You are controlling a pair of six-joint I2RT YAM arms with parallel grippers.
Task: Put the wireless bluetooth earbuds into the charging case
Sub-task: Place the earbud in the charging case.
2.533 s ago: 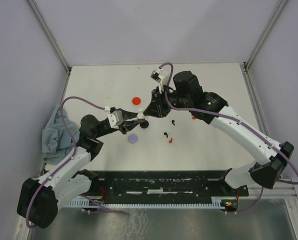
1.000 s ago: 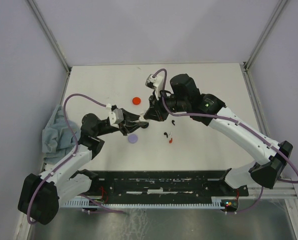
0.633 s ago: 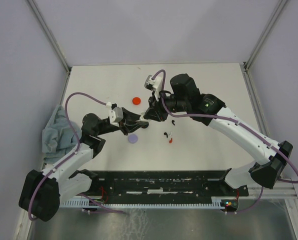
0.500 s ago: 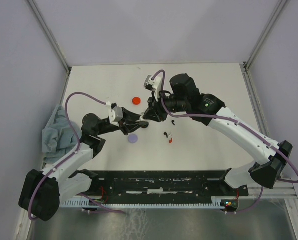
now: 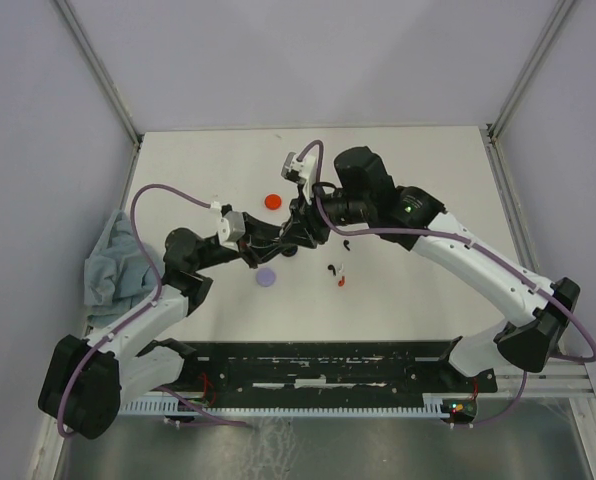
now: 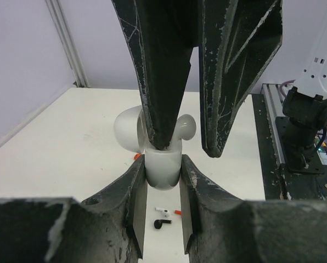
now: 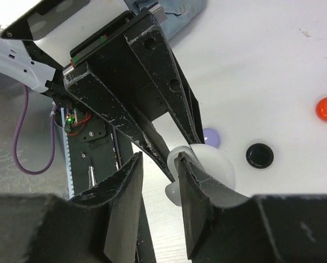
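Top view: just left of centre the left tool [image 5: 276, 243] and right tool [image 5: 298, 232] meet tip to tip above the worktop [image 5: 428, 160]. Loose earbuds [image 5: 335, 272] lie just to their right, and none looks seated in the case.

Left wrist view: the left tool is clenched on the white charging case [image 6: 162, 167] at frame centre, lid flipped back. The right tool's 2 fingers descend from the top, parted, with nothing between them. 1 tip touches the case mouth.

Right wrist view: the same contact shows at lower centre. The left grip probably needs to keep the case steady, mouth up, while the empty right tool fetches 1 earbud and lowers it stem first
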